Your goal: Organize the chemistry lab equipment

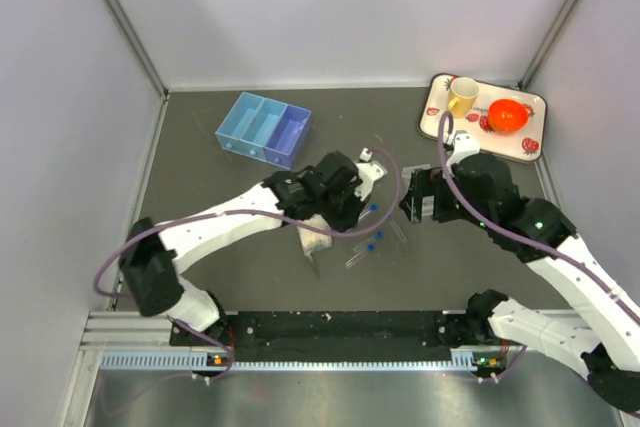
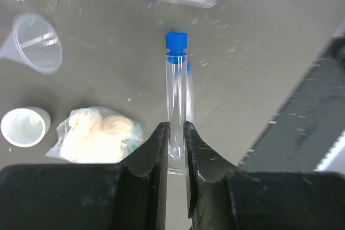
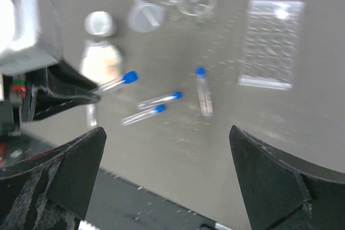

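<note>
The left gripper (image 2: 176, 143) has its jaws pinched onto one blue-capped tube (image 2: 176, 79) over the worktop (image 2: 259, 36) beside the bag of white material (image 2: 99, 133), the right gripper (image 3: 167, 149) hangs wide open and empty, and three loose tubes (image 3: 160, 99) and an empty-looking tube rack (image 3: 271, 44) suggest sorting has barely begun.

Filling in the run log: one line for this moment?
left gripper: shut on blue-capped tube | right gripper: open, empty | loose tubes: three lying on table

White arms (image 1: 220, 225), black joints (image 1: 150, 282), purple cables (image 1: 100, 277)
</note>
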Available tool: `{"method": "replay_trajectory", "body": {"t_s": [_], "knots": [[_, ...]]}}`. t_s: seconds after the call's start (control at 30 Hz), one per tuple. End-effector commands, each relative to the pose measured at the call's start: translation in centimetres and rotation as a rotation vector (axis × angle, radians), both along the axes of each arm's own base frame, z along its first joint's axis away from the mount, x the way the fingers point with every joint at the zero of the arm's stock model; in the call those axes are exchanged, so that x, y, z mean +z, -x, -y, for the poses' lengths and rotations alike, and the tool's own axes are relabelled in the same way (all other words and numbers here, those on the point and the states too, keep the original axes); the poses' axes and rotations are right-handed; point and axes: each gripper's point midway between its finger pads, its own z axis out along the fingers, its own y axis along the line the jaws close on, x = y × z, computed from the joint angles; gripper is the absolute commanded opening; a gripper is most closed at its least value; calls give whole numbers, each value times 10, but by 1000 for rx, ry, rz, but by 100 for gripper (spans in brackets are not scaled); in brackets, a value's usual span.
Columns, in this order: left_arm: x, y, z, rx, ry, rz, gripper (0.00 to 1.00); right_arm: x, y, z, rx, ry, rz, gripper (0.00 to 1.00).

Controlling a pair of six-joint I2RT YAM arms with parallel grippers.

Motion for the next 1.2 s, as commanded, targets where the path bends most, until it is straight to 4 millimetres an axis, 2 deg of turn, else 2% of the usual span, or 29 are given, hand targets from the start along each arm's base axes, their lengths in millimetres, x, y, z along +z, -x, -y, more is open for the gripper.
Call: {"method": "replay_trajectory", "body": {"t_s": [0.0, 0.1, 0.27, 0.3, 0.37, 0.4, 0.43, 0.63, 0.9, 1.17], "knots": [[80, 39, 5, -161, 213, -29, 9, 58, 45, -41, 318, -229, 39, 99], [114, 64, 5, -229, 340, -56, 9, 79, 71, -48, 440, -312, 63, 99], [141, 88, 8, -313, 499, -76, 10, 94, 93, -56, 557, -390, 75, 99], [147, 93, 7, -322, 530, -80, 10, 98, 100, -62, 599, -420, 63, 98], [149, 102, 7, -351, 559, -107, 10, 106, 107, -71, 668, -474, 68, 98], [155, 103, 8, -361, 589, -102, 10, 109, 117, -76, 717, -519, 38, 96], [154, 108, 7, -375, 597, -117, 10, 115, 118, -80, 738, -544, 60, 94], [164, 119, 7, -426, 669, -147, 10, 97, 119, -89, 770, -577, 1, 93], [179, 128, 6, -470, 742, -178, 9, 89, 118, -98, 796, -602, -24, 88], [177, 127, 10, -479, 754, -201, 9, 90, 118, -102, 807, -608, -24, 71]]}}
